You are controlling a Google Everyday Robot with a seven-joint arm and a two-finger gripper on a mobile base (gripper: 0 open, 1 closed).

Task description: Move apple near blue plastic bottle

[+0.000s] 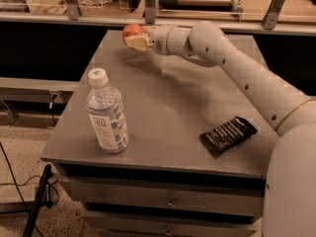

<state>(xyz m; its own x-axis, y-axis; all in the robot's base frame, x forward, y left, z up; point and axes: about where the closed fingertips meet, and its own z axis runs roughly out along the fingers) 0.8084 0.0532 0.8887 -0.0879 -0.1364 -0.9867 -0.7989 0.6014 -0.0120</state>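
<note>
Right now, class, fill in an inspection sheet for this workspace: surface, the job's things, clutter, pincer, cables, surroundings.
Surface: grey table top, with drawers below it.
Job's things: apple at the far edge, held in the pincer; blue plastic bottle upright near the front left corner, white cap on.
Clutter: black snack wrapper lying flat at the front right.
Pincer: pincer at the table's far edge, closed on the apple, well apart from the bottle.
Cables: black cable on the floor at left.
Surroundings: pale ledge with metal uprights behind the table.
</note>
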